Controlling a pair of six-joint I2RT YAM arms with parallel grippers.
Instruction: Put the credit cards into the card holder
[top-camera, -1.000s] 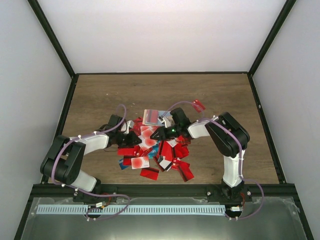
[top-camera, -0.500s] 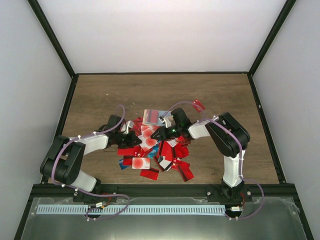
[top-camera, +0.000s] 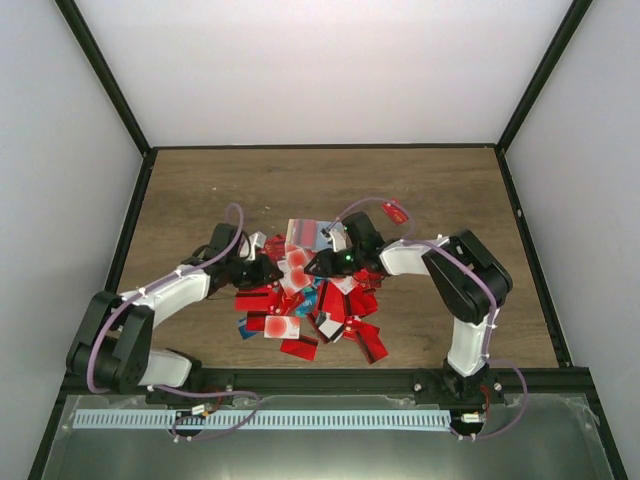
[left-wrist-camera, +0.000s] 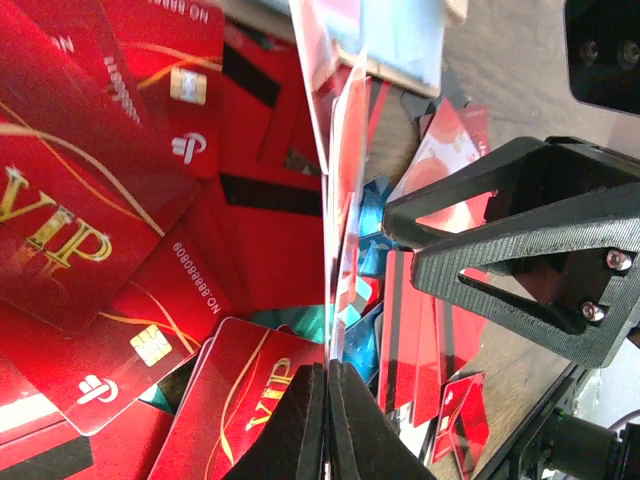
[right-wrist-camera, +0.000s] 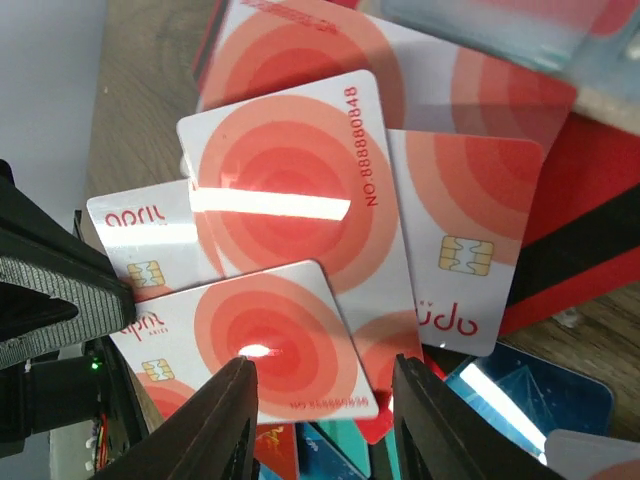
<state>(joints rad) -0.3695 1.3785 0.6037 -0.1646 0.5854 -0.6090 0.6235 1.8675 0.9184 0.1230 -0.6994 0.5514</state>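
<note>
Many credit cards (top-camera: 300, 305) lie heaped in the middle of the wooden table (top-camera: 200, 190). Most are red, some are white with red rings, a few are teal, and they point every way. Both arms reach in from the near edge and meet over the far part of the heap.

The card holder (top-camera: 305, 234) lies flat at the heap's far edge, with its long axis running left to right across the table. It is partly covered, and its light blue face, clear pockets and tan rim show in the wrist views.

The left fingers (top-camera: 266, 270) are pressed together on several held cards (left-wrist-camera: 336, 200). The left wrist view shows those cards edge-on, fanned out from the fingertips toward the card holder.

Just beside them, the right fingers (top-camera: 316, 266) stand spread with nothing between them. They hover close to a white ringed card (right-wrist-camera: 265, 335) held in the left fingers, its long axis slanting across the right wrist view.
</note>
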